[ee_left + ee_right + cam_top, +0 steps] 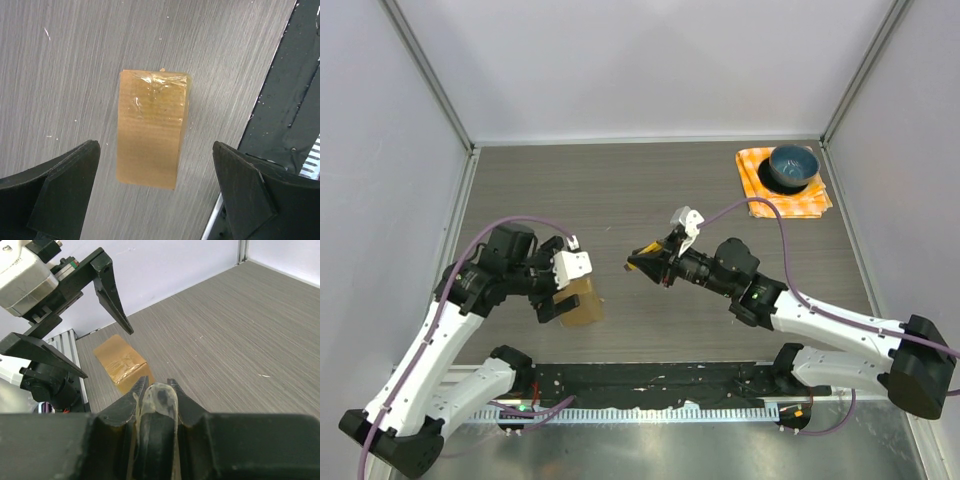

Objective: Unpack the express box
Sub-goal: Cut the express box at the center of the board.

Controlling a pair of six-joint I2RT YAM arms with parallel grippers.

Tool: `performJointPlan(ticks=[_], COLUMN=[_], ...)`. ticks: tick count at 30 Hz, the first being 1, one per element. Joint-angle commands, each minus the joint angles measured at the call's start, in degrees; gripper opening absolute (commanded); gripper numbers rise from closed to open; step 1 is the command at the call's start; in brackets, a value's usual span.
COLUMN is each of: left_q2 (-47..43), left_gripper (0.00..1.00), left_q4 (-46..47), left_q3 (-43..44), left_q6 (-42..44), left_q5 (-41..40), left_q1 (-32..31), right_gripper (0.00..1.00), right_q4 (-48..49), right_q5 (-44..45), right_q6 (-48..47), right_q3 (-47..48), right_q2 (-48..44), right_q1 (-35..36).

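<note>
1. My left jaws stand wide apart, hanging over the express box [150, 135] without touching it.
2. The express box lies flat on the tabletop [620, 190], near its front edge.
3. My right jaws are narrow, pinching a yellow cutter-like tool.

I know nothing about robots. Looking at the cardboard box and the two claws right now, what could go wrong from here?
1. Shiny tape covers one end of the express box, so its flaps may resist opening.
2. The box lies loose under the open left gripper, close to the black rail; a clumsy grab could shove it there.
3. The right gripper pinches a yellow cutter-like tool, which might cut too deep.
</note>
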Motion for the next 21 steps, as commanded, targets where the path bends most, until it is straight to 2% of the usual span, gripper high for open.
performJointPlan(ticks=[1,11,19,20,21], left_q2=[-0.2,3.5,8.3,8.8,9.7], left_gripper=[1.0,1.0,1.0,0.96,0.87], left_q4=[7.5,11.6,8.3,7.4,7.1], left_q3=[-3.0,-5.1,-5.8,-5.7,-5.7], left_q6=[2.2,5.3,8.1,8.0,7.7], left_q5=[0.2,-0.4,2.5,2.8,3.0], left_q1=[-0.1,-0.1,-0.1,-0.1,-0.1], right_gripper=[0.01,0.01,0.01,0.01,0.01], right_q4=[4.9,7.9,13.9,15.4,16.4], right_q5=[1.4,0.1,0.1,0.5,1.4], right_q6=[-0.5,0.0,0.3,-0.1,-0.6], right_q3=[-0.8,-2.8,-5.8,-6.2,-6.4], right_q2=[1.2,2.2,5.7,6.0,6.3], right_q1=[0.4,0.4,0.7,0.7,1.0])
